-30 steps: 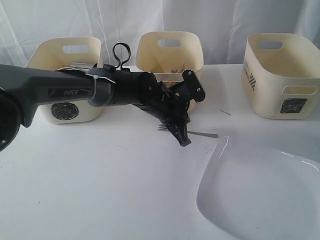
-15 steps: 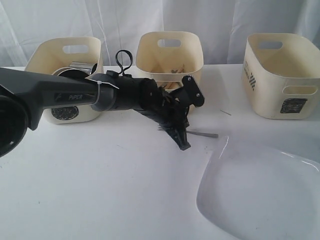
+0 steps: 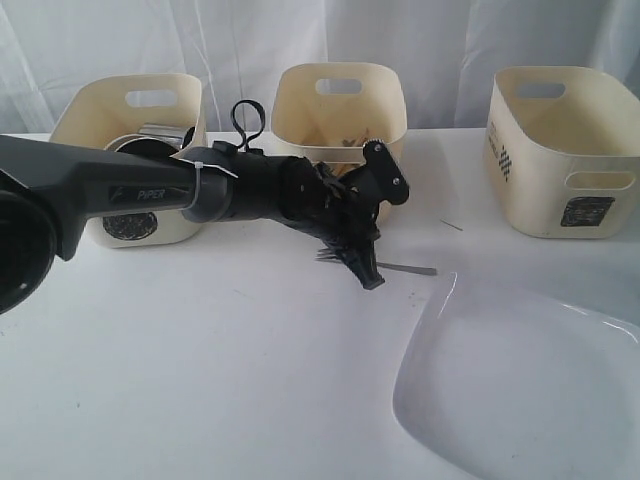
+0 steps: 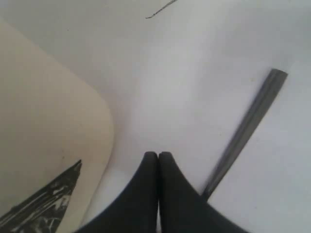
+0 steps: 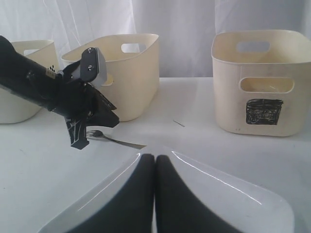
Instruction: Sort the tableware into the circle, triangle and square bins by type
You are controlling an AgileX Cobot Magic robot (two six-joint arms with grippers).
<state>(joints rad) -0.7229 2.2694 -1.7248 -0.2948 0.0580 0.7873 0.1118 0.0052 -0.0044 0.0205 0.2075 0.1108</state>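
A metal fork (image 3: 405, 268) lies flat on the white table in front of the middle cream bin (image 3: 340, 100), the one marked with a triangle (image 4: 46, 206). My left gripper (image 3: 368, 278) points down at the table right beside the fork's handle (image 4: 245, 128). Its fingers (image 4: 146, 194) are pressed shut with nothing between them. The large white plate (image 3: 520, 385) sits at the front right. My right gripper (image 5: 154, 158) hovers shut over the plate's near rim (image 5: 218, 194). The circle bin (image 3: 130, 215) stands on the left and the square bin (image 3: 565, 150) on the right.
Something of shiny steel (image 3: 155, 133) shows inside the circle bin, and small brownish pieces (image 3: 355, 140) lie in the middle bin. A thin stray wire (image 3: 452, 225) lies on the table between the middle and square bins. A white curtain hangs behind.
The left gripper tip has shifted a little beside the fork. The fork, the plate and the bins have stayed put.
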